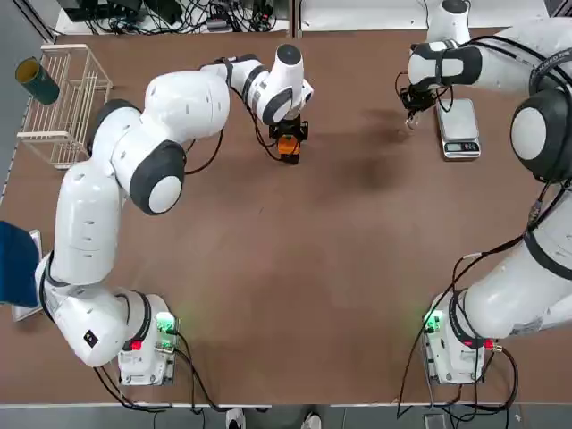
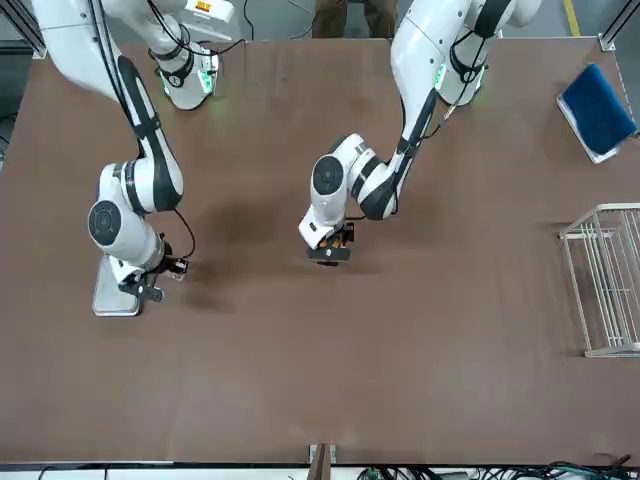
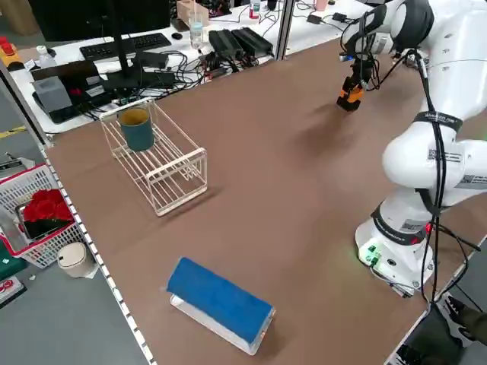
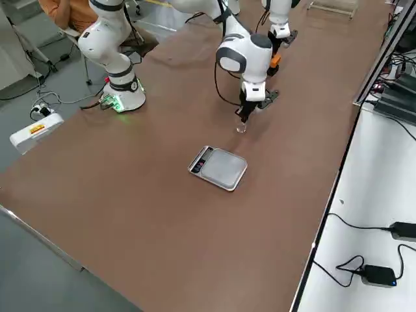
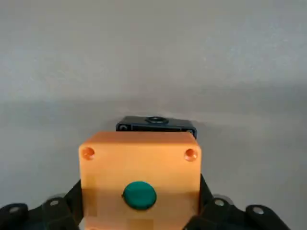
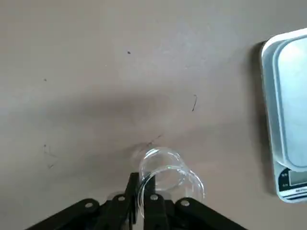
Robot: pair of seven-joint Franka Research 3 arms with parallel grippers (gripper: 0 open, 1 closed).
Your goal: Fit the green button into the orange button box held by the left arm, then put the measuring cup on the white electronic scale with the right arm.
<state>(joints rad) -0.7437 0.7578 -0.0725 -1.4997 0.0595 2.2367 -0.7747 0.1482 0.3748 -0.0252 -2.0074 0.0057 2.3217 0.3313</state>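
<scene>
No legible writing — white electronic scale (image 4: 219, 168) display unreadable.

The orange button box (image 5: 139, 179) is a bright cube with two small screw holes near its top corners, and the green button (image 5: 139, 195) sits seated in its face. The measuring cup (image 6: 165, 179), clear and upright, is held in the air near the white electronic scale (image 6: 286, 115), apart from its silvery plate.

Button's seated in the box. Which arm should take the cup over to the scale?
Right. The right gripper is shut on the measuring cup rim beside the white electronic scale; the left gripper grips the orange button box.
</scene>
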